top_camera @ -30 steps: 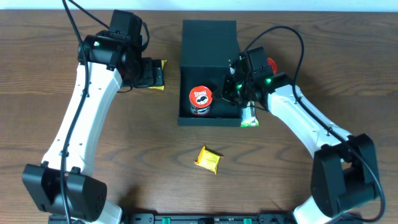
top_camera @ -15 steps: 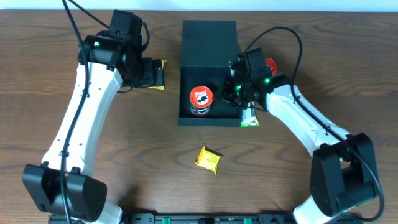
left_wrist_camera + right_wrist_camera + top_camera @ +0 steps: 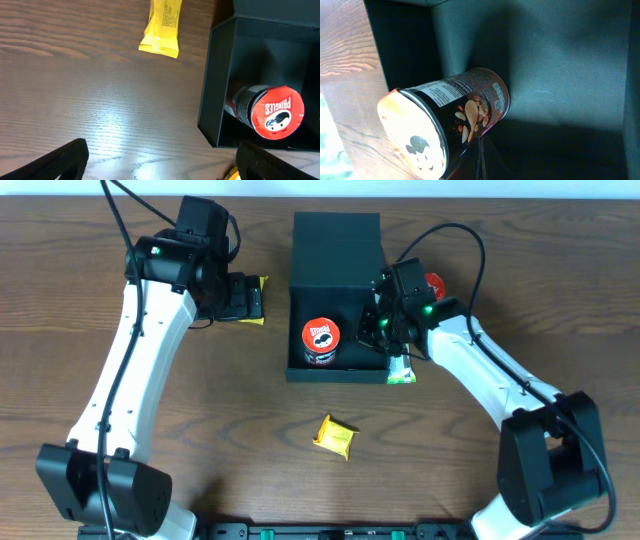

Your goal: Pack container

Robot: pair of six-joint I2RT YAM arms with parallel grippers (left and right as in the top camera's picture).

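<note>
Container (image 3: 335, 250) holds a Pringles can (image 3: 322, 340) — left claw (image 3: 243, 300) wide, right claw (image 3: 378, 332) shut.

left arm (image 3: 125, 370): long white moulded shells, rounded edges, set between black joint housings
right arm (image 3: 485, 375): same build, white shells, black joints
left base joint (image 3: 100, 485): large black drum, satin finish, rounded
right base joint (image 3: 550, 455): matching black drum
left wrist housing (image 3: 200, 225): black, boxy, camera block carried on it
status lights: green LED seen lit on left arm (image 3: 155, 250); several green LEDs seen lit on right wrist (image 3: 430, 308)
left cable (image 3: 112, 208): thin, black, routed loose outside the shell
right cable (image 3: 455, 223): thin, black, wide free loop
left gripper fingers (image 3: 65, 157): matt black, blunt rounded tips
markings/screws: none resolved
</note>
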